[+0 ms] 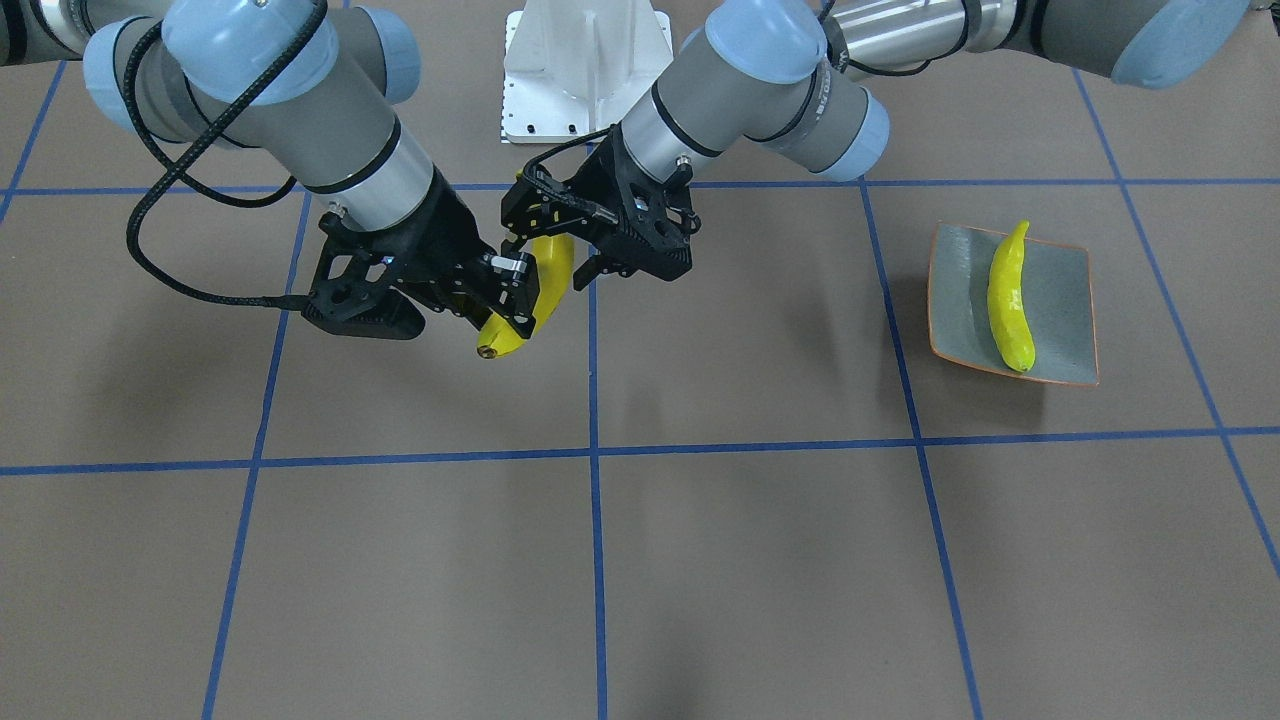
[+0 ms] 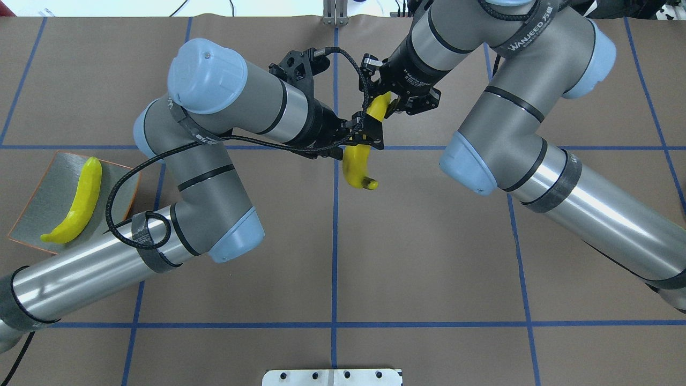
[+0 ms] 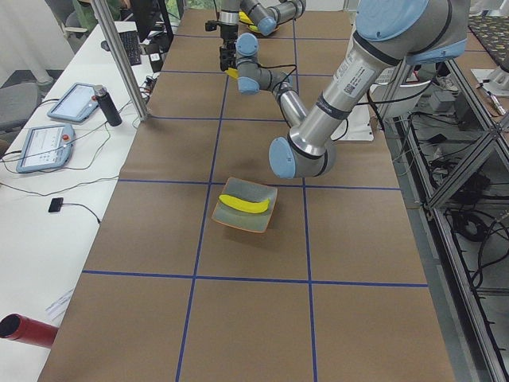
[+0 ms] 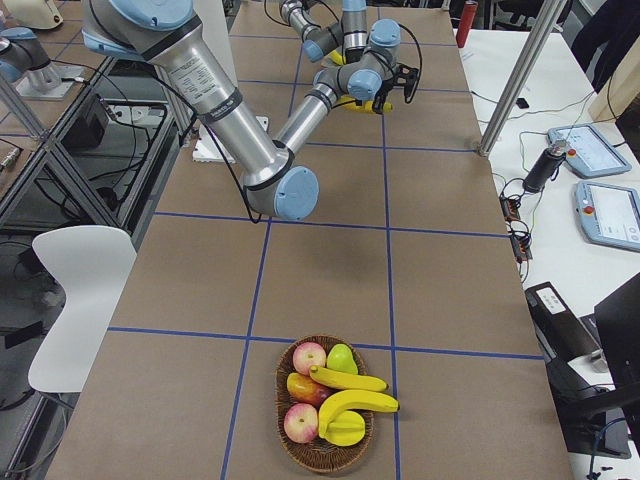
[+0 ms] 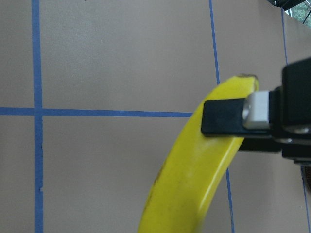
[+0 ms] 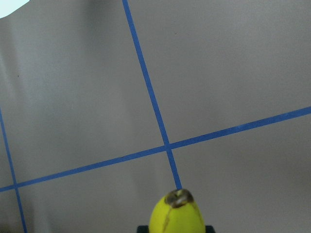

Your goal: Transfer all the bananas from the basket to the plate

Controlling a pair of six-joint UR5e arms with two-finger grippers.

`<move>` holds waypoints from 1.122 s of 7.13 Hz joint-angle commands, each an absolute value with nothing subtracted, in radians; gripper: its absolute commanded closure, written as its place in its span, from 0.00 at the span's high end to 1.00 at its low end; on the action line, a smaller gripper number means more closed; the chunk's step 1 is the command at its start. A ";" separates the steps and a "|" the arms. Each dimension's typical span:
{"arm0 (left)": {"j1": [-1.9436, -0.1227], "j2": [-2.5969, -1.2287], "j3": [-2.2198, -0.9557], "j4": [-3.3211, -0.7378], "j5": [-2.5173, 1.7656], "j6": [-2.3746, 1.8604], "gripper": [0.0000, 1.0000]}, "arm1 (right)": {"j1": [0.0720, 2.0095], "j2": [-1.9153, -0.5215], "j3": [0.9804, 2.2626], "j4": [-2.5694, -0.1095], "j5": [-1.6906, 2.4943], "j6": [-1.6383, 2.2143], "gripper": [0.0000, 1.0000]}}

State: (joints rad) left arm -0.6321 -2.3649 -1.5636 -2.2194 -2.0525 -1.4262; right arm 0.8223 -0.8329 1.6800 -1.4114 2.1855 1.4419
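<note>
Mid-air hand-over between the two arms.

Progress: the plated banana (image 1: 1008, 300) lies straight across the plate (image 1: 1062, 300), at the robot's left end of the table (image 1: 700, 560). Two basket bananas (image 4: 352, 380) lie on top of the apples (image 4: 308, 356) in the wicker basket (image 4: 287, 452) at the robot's right end, well apart from the plate. A fourth, the airborne banana (image 2: 356, 163), hangs between the arms over the table's middle and touches neither the surface nor either container. I judge that one of four is delivered, one is in transit and two are not yet picked.

Tools: the right gripper (image 1: 518, 293) is closed onto the airborne banana near its far end. My left wrist view shows one of its pads (image 5: 221, 118) pressed flat across the yellow skin just below the tip. My right wrist view shows that tip jutting out of the grasp. The left gripper (image 2: 366, 134) has its jaws on either side of the same banana, nearer the middle, and the dark-tipped end hangs free toward the robot. These jaws do not pinch the fruit but only bracket it. I therefore treat the right gripper as the one bearing the load.
</note>
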 commanded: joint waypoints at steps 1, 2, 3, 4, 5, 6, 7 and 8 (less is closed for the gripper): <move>-0.632 -2.368 -1.554 -2.218 -2.052 -1.430 0.50 | 0.822 -0.833 1.683 -1.411 2.181 1.442 0.00; -0.632 -2.368 -1.546 -2.218 -2.052 -1.430 0.33 | 0.822 -0.833 1.696 -1.411 2.181 1.442 0.00; -0.632 -2.368 -1.546 -2.218 -2.052 -1.430 0.00 | 0.824 -0.834 1.700 -1.410 2.181 1.442 0.00; -0.632 -2.367 -1.546 -2.218 -2.052 -1.430 0.00 | 0.824 -0.836 1.700 -1.404 2.183 1.440 0.00; -0.634 -2.365 -1.546 -2.217 -2.052 -1.430 0.00 | 0.824 -0.839 1.701 -1.404 2.180 1.440 0.99; -0.635 -2.365 -1.546 -2.215 -2.052 -1.430 0.00 | 0.825 -0.842 1.707 -1.402 2.181 1.440 1.00; -0.637 -2.365 -1.546 -2.215 -2.054 -1.430 0.00 | 0.828 -0.842 1.709 -1.401 2.181 1.442 1.00; -0.638 -2.364 -1.546 -2.217 -2.054 -1.430 0.00 | 0.833 -0.844 1.716 -1.402 2.181 1.442 1.00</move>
